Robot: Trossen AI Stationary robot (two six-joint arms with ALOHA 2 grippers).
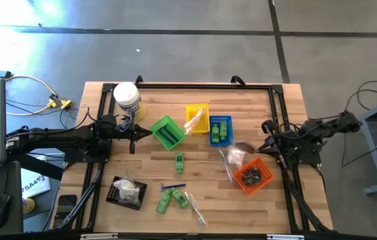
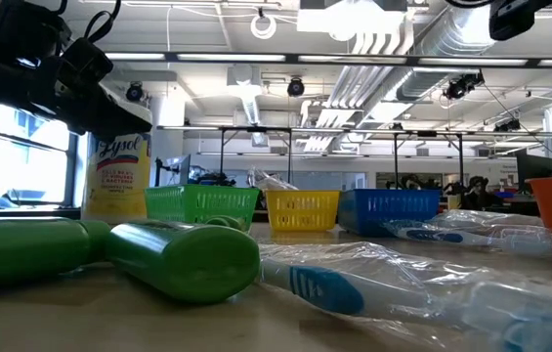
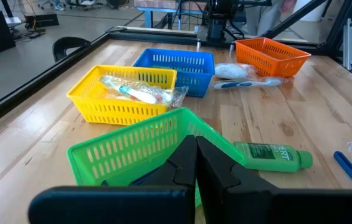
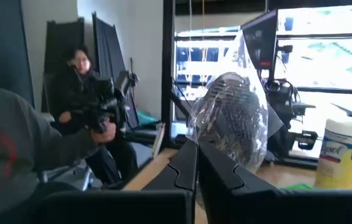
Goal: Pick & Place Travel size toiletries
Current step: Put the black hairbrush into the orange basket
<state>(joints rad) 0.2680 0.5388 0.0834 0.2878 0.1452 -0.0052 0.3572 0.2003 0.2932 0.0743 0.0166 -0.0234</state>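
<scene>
My right gripper (image 4: 195, 149) is shut on a dark round piece in a clear wrapper (image 4: 232, 118), held above the table's right side beside the orange basket (image 1: 253, 175). My left gripper (image 3: 195, 146) is shut on nothing, just left of the green basket (image 3: 132, 146) at the table's left. Green bottles lie loose on the wood: one in the middle (image 1: 179, 160), two near the front edge (image 1: 171, 199). A wrapped toothbrush (image 1: 195, 208) lies next to them. More clear-wrapped items (image 1: 231, 160) lie left of the orange basket. My right gripper pinches the wrapper's lower end (image 4: 208, 148) between its two fingers. The fingers lie about level and point toward the table's left. The wrapped piece stands up past the fingertips, clear of the table (image 1: 243, 147).
A yellow basket (image 1: 197, 119) with wrapped items and a blue basket (image 1: 220, 130) with green bottles stand at the middle back. A white jar (image 1: 127, 99) stands at the back left. A black tray (image 1: 125, 192) with white packets sits at the front left. A person (image 4: 14, 155) shows beyond the table.
</scene>
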